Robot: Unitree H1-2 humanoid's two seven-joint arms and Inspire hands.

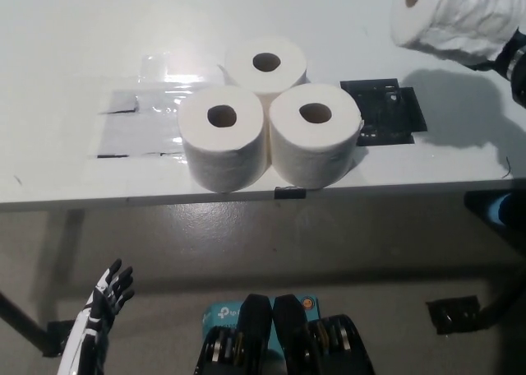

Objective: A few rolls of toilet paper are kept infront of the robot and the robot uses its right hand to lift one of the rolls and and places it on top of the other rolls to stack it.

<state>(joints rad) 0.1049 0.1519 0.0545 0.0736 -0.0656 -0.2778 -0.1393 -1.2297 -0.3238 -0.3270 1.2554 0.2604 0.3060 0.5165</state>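
A white table (74, 46) fills the upper half of the frame, its front edge running across the middle; below it lies a grey floor (345, 260).

On the table near its front edge, at centre, three upright toilet paper rolls stand in a tight cluster, touching one another, their cardboard cores facing up. The front left roll (222, 136) and the front right roll (315, 133) sit side by side just behind the table edge, and the back roll (265, 66) stands behind and between them.

A fourth roll (448, 15) is at the upper right corner of the frame, tilted so that its core faces up and to the left, with a crumpled outer wrap. It is up off the table (its shadow falls on the surface below it, at the right), well apart from the cluster. The black right hand (508, 54) shows only as a dark sliver under the roll's right side at the frame edge, closed on this roll from below; how its fingers wrap cannot be made out.

To the left of the cluster a patch of clear shiny tape (136, 124) lies flat on the table. To the right, a black square patch (382, 112) lies just beside the front right roll.

The white left hand (111, 297) rests at the lower left of the frame, below table level, fingers spread and holding nothing.
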